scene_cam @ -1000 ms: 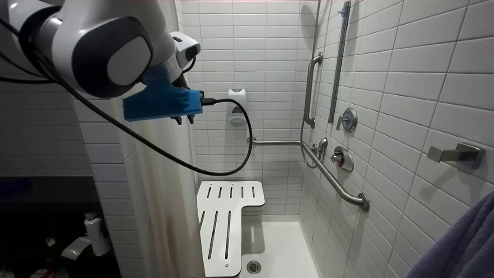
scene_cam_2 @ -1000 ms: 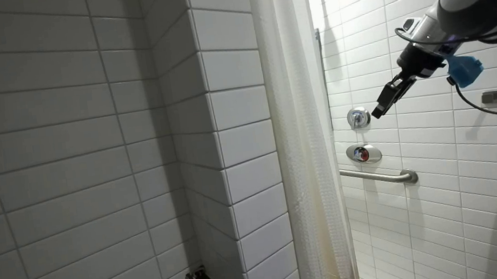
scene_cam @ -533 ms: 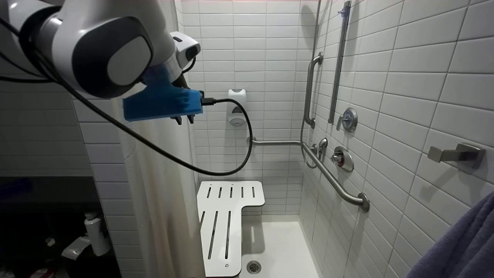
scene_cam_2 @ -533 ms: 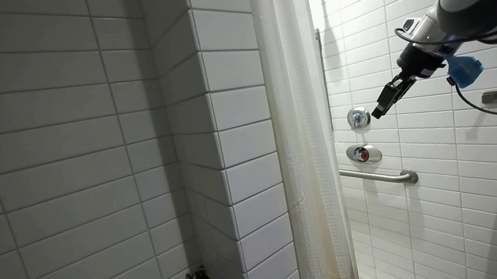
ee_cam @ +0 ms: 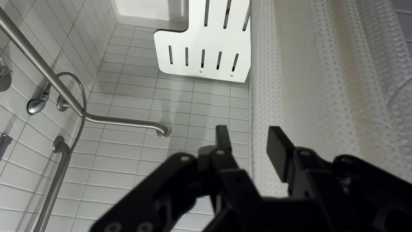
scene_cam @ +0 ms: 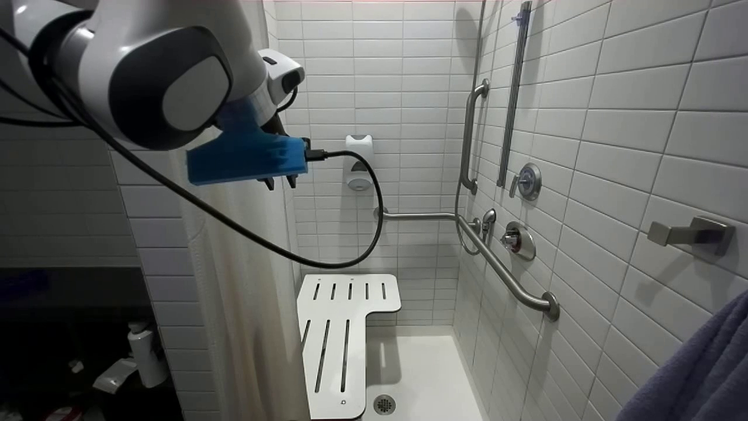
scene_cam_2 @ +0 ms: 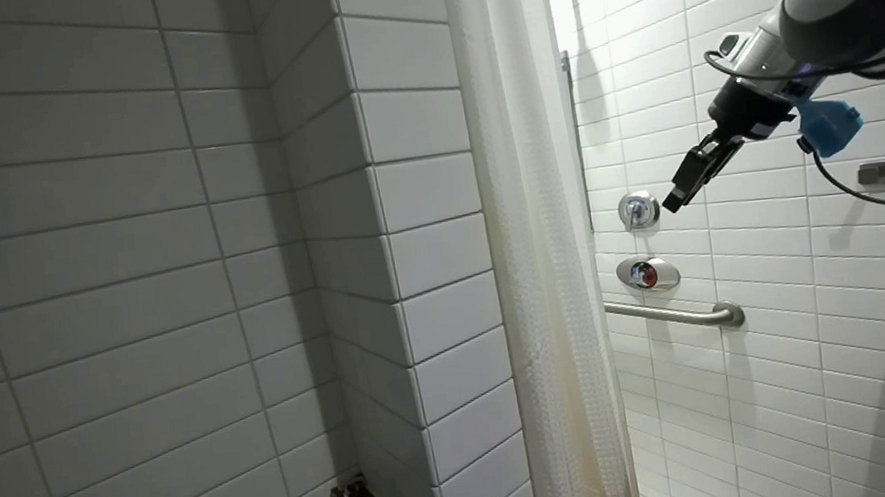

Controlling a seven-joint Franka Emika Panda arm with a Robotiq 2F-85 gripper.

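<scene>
- Plainly, the blocky black gripper (ee_cam: 248, 137) stands parted, nearest a dimpled, cream-coloured curtain (ee_cam: 305, 96); whether they touch is unclear.
- It falls in soft folds along one long edge of the smooth, slotted white bench (ee_cam: 209, 38).
- Only an exterior view shows the round drain (scene_cam: 384, 404), beside the bench's rounded corner.

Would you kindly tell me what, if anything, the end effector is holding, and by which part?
Nothing is held: the end effector stands partly open, and the shower curtain merely shows through its gap, unpinched.
</scene>
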